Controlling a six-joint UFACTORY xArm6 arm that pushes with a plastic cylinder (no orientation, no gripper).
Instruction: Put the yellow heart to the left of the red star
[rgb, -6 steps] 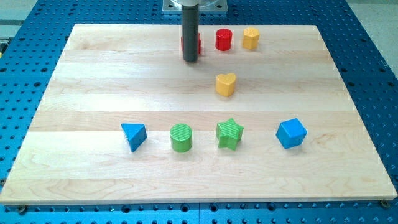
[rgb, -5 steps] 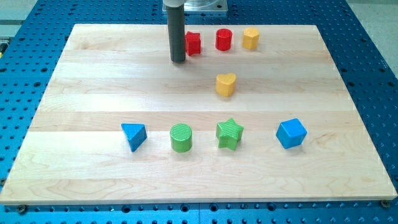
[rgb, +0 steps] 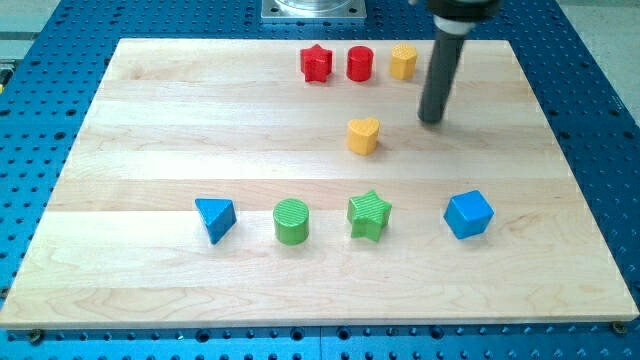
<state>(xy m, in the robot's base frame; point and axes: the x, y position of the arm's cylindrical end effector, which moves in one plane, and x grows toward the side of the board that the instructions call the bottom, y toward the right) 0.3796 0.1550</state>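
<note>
The yellow heart (rgb: 363, 135) lies on the wooden board, below and to the right of the red star (rgb: 316, 63), which sits near the board's top edge. My tip (rgb: 431, 120) is on the board to the right of the yellow heart and slightly above it, a clear gap away and touching no block. The rod rises from there toward the view's top.
A red cylinder (rgb: 360, 63) and a yellow hexagonal block (rgb: 403, 61) stand right of the red star. Lower down are a blue triangle (rgb: 215, 217), a green cylinder (rgb: 292, 221), a green star (rgb: 369, 215) and a blue cube (rgb: 468, 213). The board's top edge (rgb: 200, 41) is close behind the red star.
My tip has swung from the left of the red star across to the right side of the yellow heart. The red star has moved slightly right and toward the board's top edge; no other block has moved.
</note>
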